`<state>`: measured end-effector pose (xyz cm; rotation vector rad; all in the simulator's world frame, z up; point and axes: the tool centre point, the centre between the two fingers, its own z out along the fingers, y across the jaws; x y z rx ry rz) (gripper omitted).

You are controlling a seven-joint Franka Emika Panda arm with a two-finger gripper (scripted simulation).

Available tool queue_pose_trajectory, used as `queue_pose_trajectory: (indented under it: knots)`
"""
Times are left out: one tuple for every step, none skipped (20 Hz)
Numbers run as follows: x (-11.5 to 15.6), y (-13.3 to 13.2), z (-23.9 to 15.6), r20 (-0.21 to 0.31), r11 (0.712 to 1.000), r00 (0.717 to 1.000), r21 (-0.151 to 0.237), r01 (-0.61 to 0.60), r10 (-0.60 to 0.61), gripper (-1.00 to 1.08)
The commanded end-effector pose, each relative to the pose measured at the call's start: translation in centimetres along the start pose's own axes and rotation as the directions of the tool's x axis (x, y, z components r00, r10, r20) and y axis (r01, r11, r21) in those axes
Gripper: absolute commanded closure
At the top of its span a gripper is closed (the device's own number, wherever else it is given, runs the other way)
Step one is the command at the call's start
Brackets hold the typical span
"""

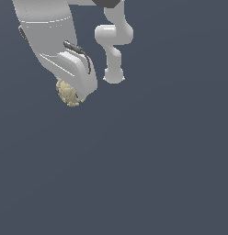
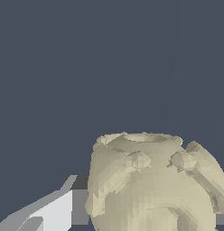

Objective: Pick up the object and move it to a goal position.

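Note:
The object is a small pale beige, lumpy, bumpy lump at the upper left of the exterior view, sticking out from under the white gripper hand. My gripper sits right over it, and the hand hides the fingers there. In the wrist view the object fills the space between the fingers. One grey-white finger presses against its side, and a sliver of the other shows at its far side. The gripper is shut on the object. I cannot tell its height above the ground.
The arm's white links and base stand at the top middle of the exterior view, to the right of the gripper. A plain dark blue-grey ground spreads around; no other object or goal marker shows.

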<state>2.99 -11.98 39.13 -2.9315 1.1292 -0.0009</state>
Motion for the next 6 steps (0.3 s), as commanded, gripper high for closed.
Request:
queue_pose_trajectory:
  knots:
    - [0.27, 0.13, -0.47, 0.001, 1.0, 1.0, 0.0, 0.001, -0.001, 1.08]
    - [0.34, 0.15, -0.58, 0.001, 1.0, 1.0, 0.0, 0.001, -0.001, 1.08]
    - [0.39, 0.16, -0.65, 0.001, 1.0, 1.0, 0.0, 0.001, -0.001, 1.08]
    - [0.42, 0.16, -0.68, 0.001, 1.0, 1.0, 0.0, 0.001, -0.001, 1.08]
    - [0.44, 0.15, -0.68, 0.001, 1.0, 1.0, 0.0, 0.001, -0.001, 1.08]
    - [0.43, 0.13, -0.67, 0.001, 1.0, 1.0, 0.0, 0.001, -0.001, 1.08]
